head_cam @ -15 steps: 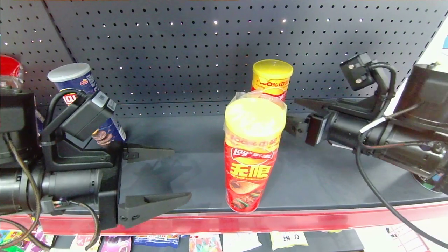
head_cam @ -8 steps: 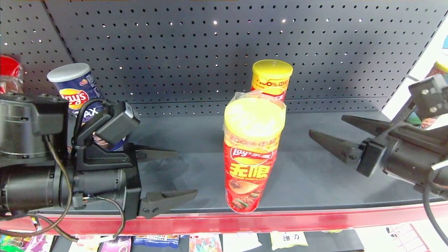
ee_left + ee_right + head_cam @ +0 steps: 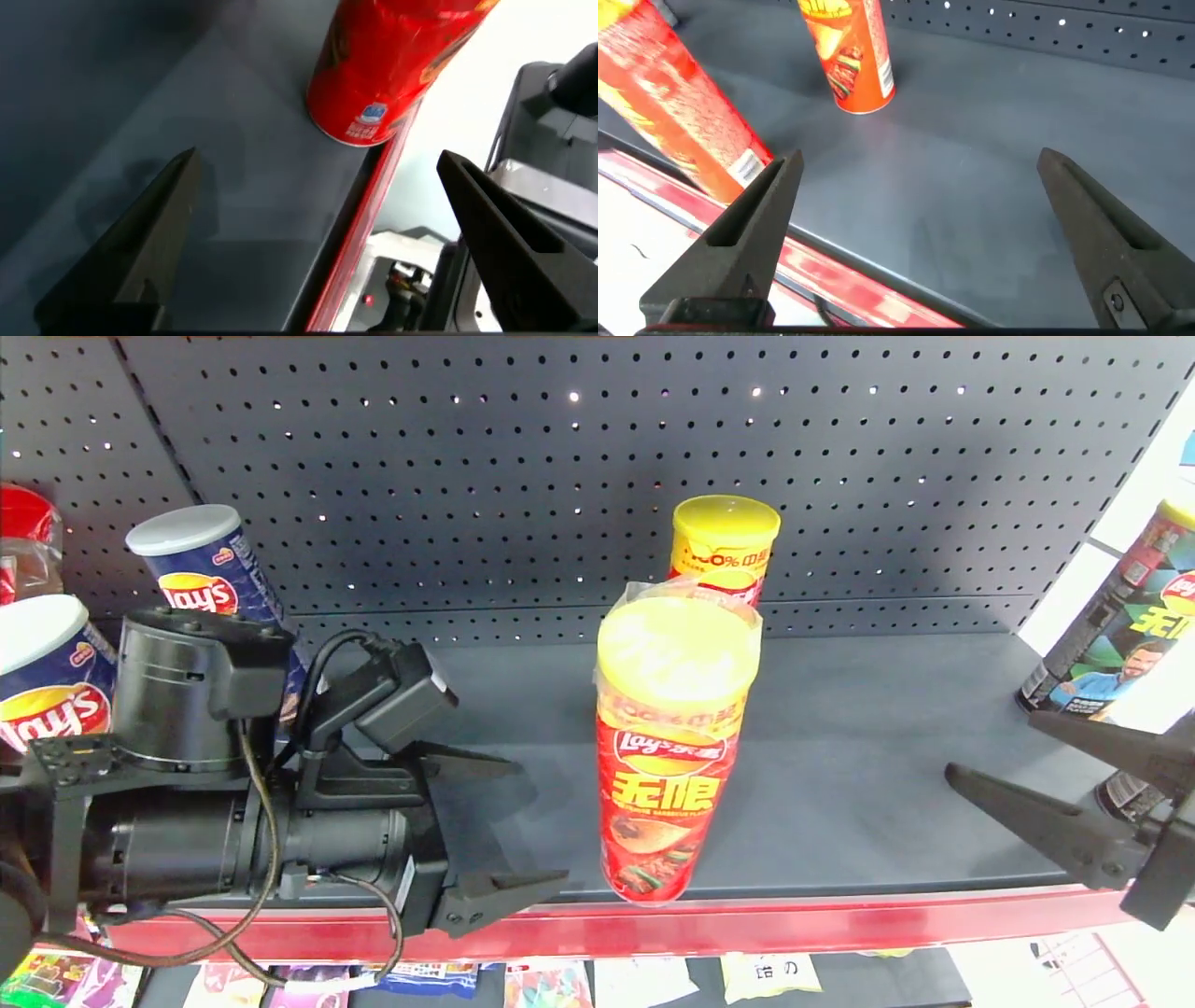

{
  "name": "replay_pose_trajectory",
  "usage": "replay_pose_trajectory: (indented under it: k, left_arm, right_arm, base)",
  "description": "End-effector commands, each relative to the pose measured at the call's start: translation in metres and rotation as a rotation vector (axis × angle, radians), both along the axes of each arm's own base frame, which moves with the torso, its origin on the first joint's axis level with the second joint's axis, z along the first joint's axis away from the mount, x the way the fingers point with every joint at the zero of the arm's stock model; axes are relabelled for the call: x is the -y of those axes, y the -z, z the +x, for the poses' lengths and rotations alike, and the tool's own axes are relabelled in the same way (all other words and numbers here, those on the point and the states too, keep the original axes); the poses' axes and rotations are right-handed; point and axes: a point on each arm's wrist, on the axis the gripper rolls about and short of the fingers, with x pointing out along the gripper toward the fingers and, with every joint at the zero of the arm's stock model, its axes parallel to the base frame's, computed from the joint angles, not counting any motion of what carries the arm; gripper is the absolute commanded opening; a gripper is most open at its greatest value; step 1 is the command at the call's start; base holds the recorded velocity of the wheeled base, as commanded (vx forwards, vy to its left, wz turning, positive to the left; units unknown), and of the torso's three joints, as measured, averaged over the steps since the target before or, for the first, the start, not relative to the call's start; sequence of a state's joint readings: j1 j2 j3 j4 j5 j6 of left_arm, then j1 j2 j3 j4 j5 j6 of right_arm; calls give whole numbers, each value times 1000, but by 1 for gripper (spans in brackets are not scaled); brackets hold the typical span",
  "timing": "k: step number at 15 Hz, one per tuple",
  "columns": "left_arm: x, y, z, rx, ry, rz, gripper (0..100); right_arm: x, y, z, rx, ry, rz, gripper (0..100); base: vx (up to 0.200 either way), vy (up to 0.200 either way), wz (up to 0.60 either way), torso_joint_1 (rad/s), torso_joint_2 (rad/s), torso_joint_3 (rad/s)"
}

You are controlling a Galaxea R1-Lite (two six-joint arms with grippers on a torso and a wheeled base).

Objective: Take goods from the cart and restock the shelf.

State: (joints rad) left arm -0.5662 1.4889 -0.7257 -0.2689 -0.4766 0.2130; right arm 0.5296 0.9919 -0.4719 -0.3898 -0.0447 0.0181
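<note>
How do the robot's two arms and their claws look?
Both are matte black. The left claw and right claw each have two long, wedge-shaped fingers tapering to points. The left arm is a thick cylinder with loose black cables and a small boxy camera on a bracket.

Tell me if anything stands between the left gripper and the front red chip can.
Nothing visible does. The left gripper, open, points at the front red chip can, which stands at the edge of the shelf, with only bare shelf surface between them.
</note>
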Motion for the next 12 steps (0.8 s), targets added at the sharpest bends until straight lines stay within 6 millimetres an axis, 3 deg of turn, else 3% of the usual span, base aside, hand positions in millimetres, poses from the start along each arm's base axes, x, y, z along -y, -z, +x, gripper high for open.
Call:
replay_pose_trajectory:
  k: [1, 5, 12]
  left_arm:
    - [4, 6, 6, -14, -15, 21, 100]
    - [17, 8, 21, 4, -33, 54, 100]
    - [34, 10, 30, 16, -31, 75, 100]
  right_arm:
    - [4, -3, -7, 27, 1, 20, 100]
    - [5, -3, -7, 24, 4, 26, 100]
    - [4, -3, -7, 21, 7, 33, 100]
  base:
    - [0, 0, 0, 0, 0, 0]
    - [0, 0, 0, 0, 0, 0]
    - [0, 0, 0, 0, 0, 0]
